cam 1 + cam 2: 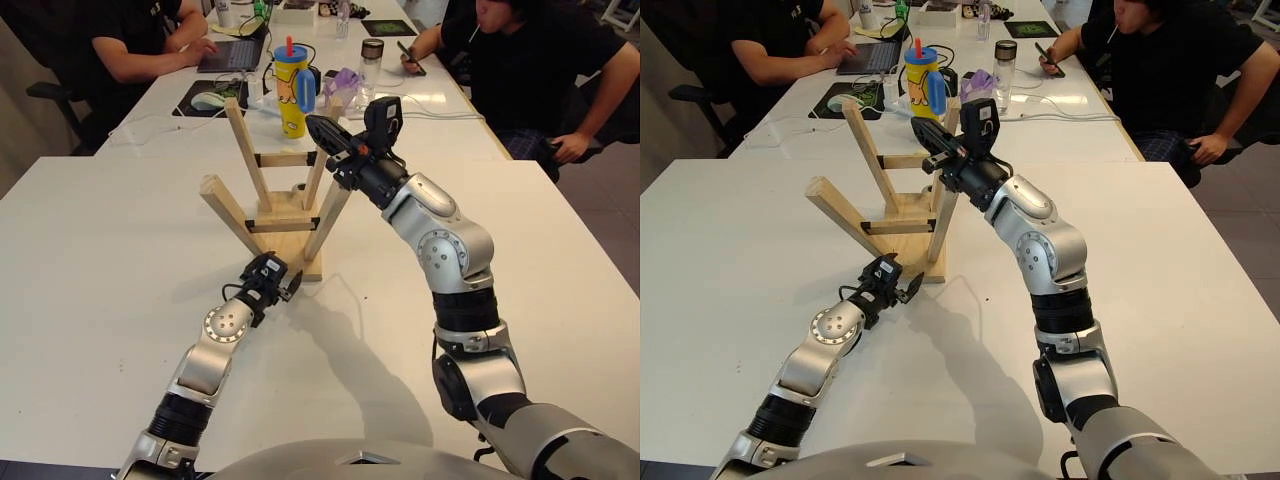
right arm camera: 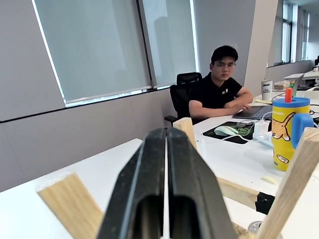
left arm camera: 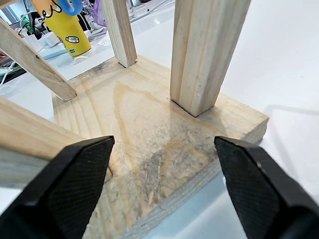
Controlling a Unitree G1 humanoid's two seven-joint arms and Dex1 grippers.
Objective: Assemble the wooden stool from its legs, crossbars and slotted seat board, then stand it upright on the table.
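The wooden stool [image 1: 283,222] stands upside down at the table's middle, its seat board [image 1: 303,262] flat on the white top and its legs pointing up, joined by crossbars [image 1: 285,159]. My left gripper [image 1: 284,284] is open at the board's near edge; in the left wrist view its fingers [image 3: 75,174] straddle the board [image 3: 144,129] without touching it. My right gripper [image 1: 320,130] is shut on nothing and hovers at the top of the near right leg [image 1: 331,215], beside the upper crossbar. From the right wrist its fingers [image 2: 144,179] lie pressed together above the leg ends [image 2: 70,201].
A yellow cup [image 1: 291,92] with a blue handle, a bottle [image 1: 371,62], a mouse [image 1: 207,100] and a laptop [image 1: 232,55] lie on the far table behind the stool, where people sit. White table stretches free left and right of the stool.
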